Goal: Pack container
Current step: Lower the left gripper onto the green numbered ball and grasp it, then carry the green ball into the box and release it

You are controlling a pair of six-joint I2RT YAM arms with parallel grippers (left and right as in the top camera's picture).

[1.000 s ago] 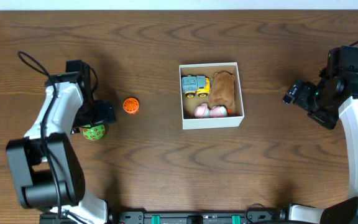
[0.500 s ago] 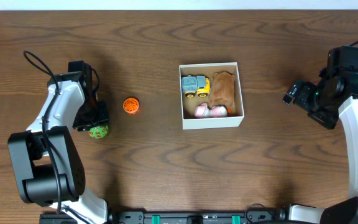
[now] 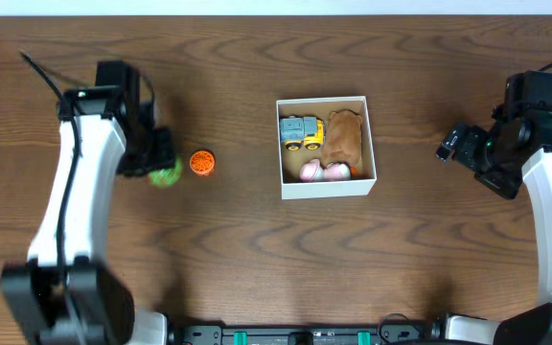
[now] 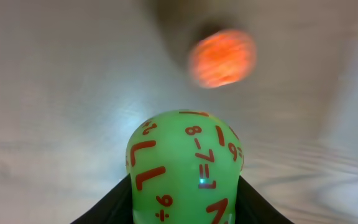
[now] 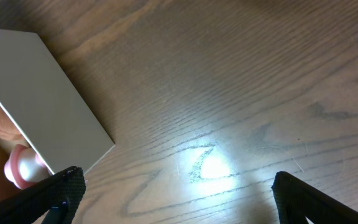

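My left gripper [image 3: 161, 165] is shut on a green ball [image 3: 166, 172] printed with red numbers; in the left wrist view the green ball [image 4: 185, 167] fills the space between the black fingers [image 4: 114, 208]. An orange ball [image 3: 201, 162] lies on the table just right of it, and shows blurred ahead as the orange ball [image 4: 222, 57] in that wrist view. The container [image 3: 329, 188], a white box with a tan inside, stands mid-table and holds a toy truck [image 3: 301, 132], a brown plush [image 3: 345, 137] and pink toys [image 3: 322, 172]. My right gripper [image 3: 453, 144] stands open to the right of the box, holding nothing.
The right wrist view shows the container's white wall [image 5: 48, 112] at the left with a pink toy [image 5: 18, 168] peeking over it, and bare wood between the right gripper's fingertips [image 5: 67, 186]. The table's far edge runs along the top of the overhead view.
The left gripper shut on the green ball and carried it toward the far side and right, up beside the orange ball. The right arm has not moved.
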